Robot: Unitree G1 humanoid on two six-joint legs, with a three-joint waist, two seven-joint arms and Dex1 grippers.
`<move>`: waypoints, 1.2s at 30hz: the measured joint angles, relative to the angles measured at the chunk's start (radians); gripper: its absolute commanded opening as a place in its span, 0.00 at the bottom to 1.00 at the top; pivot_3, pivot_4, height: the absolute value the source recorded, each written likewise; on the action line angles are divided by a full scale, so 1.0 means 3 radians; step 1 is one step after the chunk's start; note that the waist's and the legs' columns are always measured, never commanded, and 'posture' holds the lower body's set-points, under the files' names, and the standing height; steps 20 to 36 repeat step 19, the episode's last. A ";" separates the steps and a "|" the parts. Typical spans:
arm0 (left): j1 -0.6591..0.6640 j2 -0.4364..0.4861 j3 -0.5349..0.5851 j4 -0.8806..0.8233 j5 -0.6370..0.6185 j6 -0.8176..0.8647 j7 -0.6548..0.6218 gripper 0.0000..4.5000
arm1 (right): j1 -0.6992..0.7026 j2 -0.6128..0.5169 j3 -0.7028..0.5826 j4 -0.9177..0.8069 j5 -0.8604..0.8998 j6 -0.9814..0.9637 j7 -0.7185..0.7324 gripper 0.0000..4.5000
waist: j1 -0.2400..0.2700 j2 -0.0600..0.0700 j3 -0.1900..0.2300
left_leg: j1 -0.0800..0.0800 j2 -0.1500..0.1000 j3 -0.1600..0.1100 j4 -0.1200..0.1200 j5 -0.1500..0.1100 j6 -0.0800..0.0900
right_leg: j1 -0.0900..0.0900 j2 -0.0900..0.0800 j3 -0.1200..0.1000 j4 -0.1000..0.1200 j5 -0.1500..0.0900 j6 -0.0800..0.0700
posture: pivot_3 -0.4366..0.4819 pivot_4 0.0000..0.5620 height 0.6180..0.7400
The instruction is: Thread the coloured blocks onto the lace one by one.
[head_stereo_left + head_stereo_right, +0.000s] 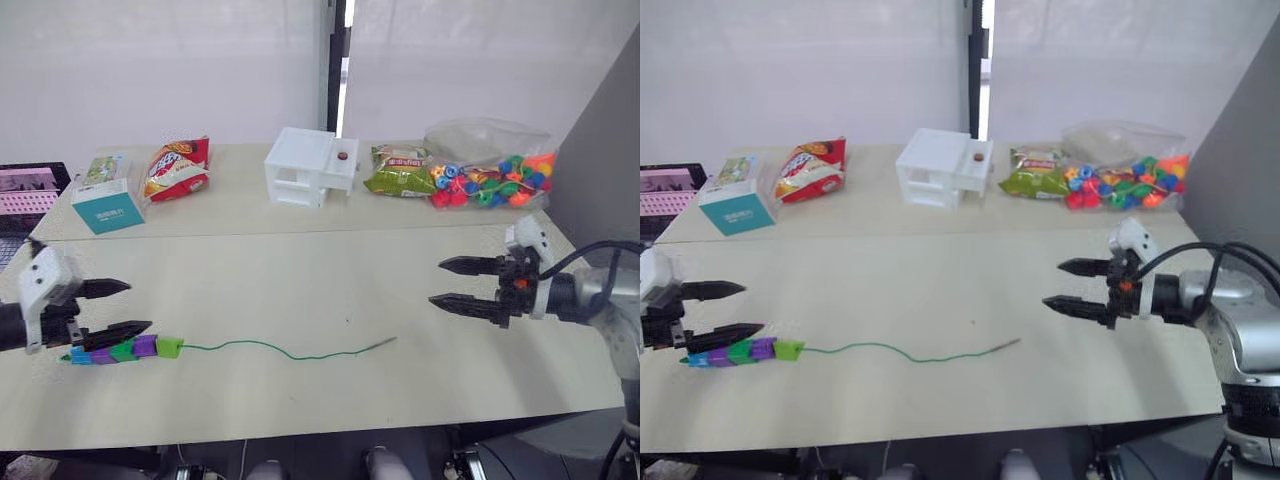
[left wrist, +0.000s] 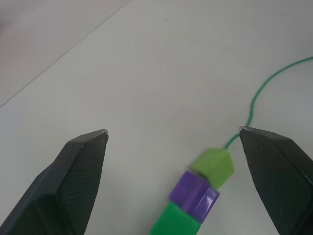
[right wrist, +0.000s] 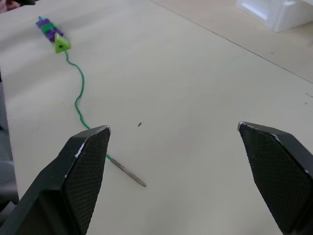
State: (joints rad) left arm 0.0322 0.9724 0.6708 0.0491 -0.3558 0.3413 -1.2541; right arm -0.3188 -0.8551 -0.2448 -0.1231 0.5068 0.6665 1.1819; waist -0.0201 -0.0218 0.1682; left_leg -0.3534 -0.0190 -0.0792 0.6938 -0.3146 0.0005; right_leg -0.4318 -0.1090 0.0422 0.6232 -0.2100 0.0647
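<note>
A row of coloured blocks (image 1: 125, 350) lies on the table at the left, strung on the green lace (image 1: 280, 349): blue, purple, dark green, purple and light green (image 2: 213, 165). The lace runs wavily to the right and ends in a stiff grey-brown tip (image 1: 381, 344). My left gripper (image 1: 118, 308) hangs open just above the blocks, touching nothing. My right gripper (image 1: 442, 282) is open at the right, apart from the tip (image 3: 128, 172), holding nothing.
At the back of the table (image 1: 300, 270) are a white box with drawers (image 1: 310, 167), a teal carton (image 1: 106, 208), a red snack bag (image 1: 176, 168), a green snack bag (image 1: 400, 172) and a clear bag of coloured beads (image 1: 492, 180). A screen showing pink stands far left.
</note>
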 measured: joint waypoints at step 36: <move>0.1160 -0.0232 0.0717 0.0382 -0.0074 -0.0477 0.0225 1.00 | 0.0488 -0.0122 0.0010 0.0685 -0.0243 -0.0906 0.0155 0.98 | 0.0005 0.0001 0.0000 | 0.0023 0.0004 0.0004 -0.0005 0.0002 -0.0006 | 0.0031 0.0003 -0.0003 -0.0029 0.0000 -0.0003 | 0.48 0.27 1.00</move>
